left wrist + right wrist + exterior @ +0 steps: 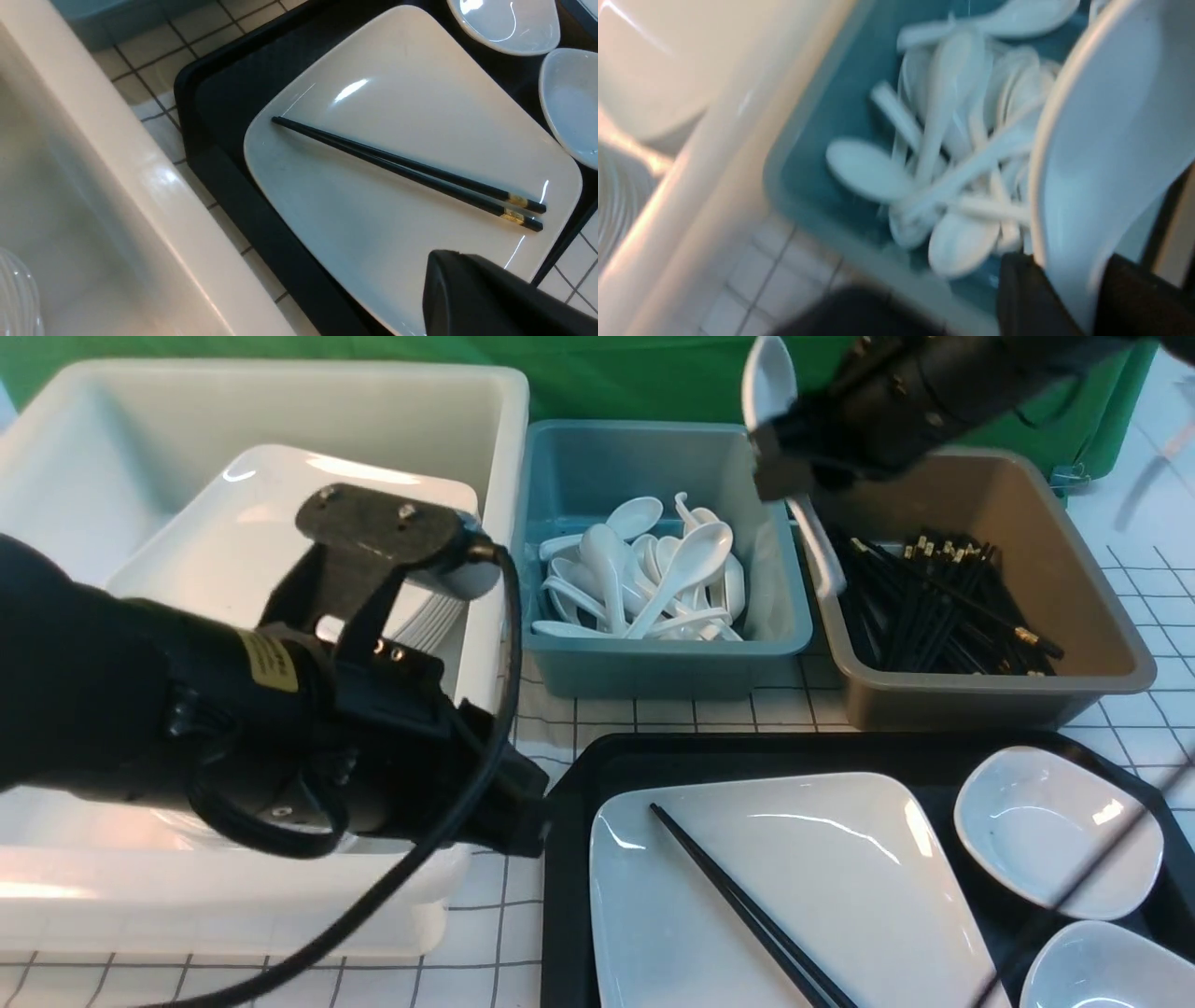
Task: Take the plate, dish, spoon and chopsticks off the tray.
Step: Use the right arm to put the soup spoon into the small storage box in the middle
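The spoon [767, 378] is held clamped in the right claw [789, 467] above the blue bin's [579, 467] right rim. Across the plate [840, 877] on the tray [565, 915] the chopsticks [738, 898] are laid; the left claw is closed and empty.

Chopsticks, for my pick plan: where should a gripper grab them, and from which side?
Grip the chopsticks near mid-length, straight down from above, jaws across both sticks. They lie flat, side by side on the plate, so a sideways approach would probably just slide them.
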Available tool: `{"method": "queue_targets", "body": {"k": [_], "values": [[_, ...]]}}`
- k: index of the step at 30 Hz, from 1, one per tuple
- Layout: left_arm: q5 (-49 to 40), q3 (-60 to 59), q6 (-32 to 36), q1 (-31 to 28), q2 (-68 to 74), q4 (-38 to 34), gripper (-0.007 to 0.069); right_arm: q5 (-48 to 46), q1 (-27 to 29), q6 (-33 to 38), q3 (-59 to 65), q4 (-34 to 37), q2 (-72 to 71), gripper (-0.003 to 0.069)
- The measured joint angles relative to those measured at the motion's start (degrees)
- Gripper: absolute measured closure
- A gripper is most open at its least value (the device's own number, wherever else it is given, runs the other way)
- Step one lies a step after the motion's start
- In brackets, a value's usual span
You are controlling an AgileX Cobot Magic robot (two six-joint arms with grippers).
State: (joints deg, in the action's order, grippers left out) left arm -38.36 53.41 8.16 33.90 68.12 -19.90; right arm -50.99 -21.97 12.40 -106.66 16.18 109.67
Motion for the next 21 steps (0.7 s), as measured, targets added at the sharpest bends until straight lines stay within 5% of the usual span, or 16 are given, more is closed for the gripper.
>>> {"method": "queue_targets", "body": {"k": [9, 13, 21], "values": [[-6.0, 0.0, -2.7, 4.0, 0.0, -0.2, 0.0627, -2.2, -0.1, -4.9, -19.0, 0.3, 14.8, 0.0246], [-6.0, 0.0, -4.0, 4.1, 0.0, 0.1, 0.0627, -11.5, -0.1, -4.9, -21.8, -0.7, 14.4, 0.023], [-7.6, 0.0, -4.1, 4.1, 0.0, 0.6, 0.0627, -18.1, 0.6, -5.4, -15.0, -5.7, -1.4, 0.0618]]}}
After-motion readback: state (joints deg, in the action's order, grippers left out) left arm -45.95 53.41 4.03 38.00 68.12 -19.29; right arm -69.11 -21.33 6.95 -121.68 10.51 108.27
